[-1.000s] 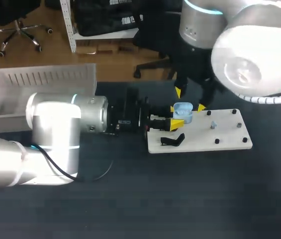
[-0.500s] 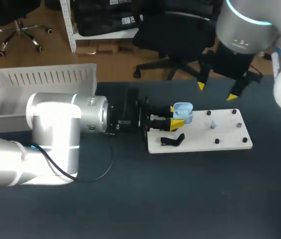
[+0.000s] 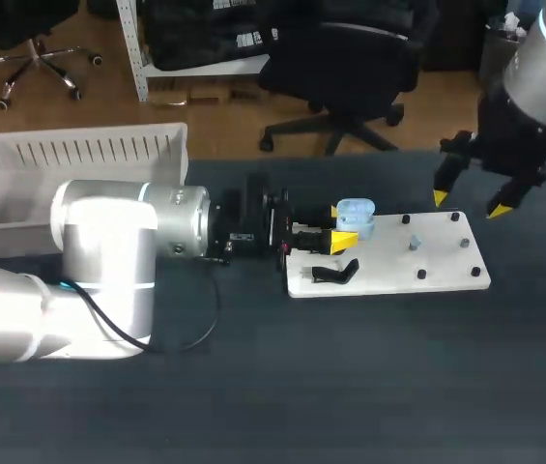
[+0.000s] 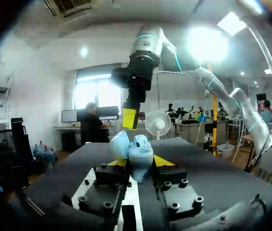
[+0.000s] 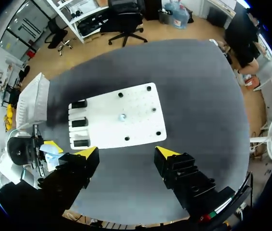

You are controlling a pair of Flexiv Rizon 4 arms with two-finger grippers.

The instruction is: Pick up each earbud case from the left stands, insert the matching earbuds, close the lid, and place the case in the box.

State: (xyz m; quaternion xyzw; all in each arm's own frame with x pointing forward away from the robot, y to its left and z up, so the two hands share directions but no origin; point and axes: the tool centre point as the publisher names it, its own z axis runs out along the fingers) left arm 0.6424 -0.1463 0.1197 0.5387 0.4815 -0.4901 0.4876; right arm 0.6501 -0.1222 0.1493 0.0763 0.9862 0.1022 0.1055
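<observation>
A light blue earbud case (image 3: 356, 218) with its lid up is held over the left end of the white stand board (image 3: 437, 271). My left gripper (image 3: 341, 228) is shut on it from the left. In the left wrist view the case (image 4: 134, 152) sits between the yellow tips of that gripper (image 4: 140, 161). My right gripper (image 3: 468, 204) hangs open and empty above the board's far right corner. Its wrist view looks down past the gripper (image 5: 126, 153) onto the board (image 5: 136, 130), where a small pale earbud (image 5: 122, 117) rests among black pegs.
A black stand (image 3: 335, 273) lies on the board's near left corner, and three black stands (image 5: 79, 122) show along the board's left edge in the right wrist view. A white slatted box (image 3: 70, 184) stands at the table's far left. Dark table surrounds the board.
My right arm has drawn away from above the case to the right side of the board, its fingers spreading wider. My left arm and the case have stayed still.
</observation>
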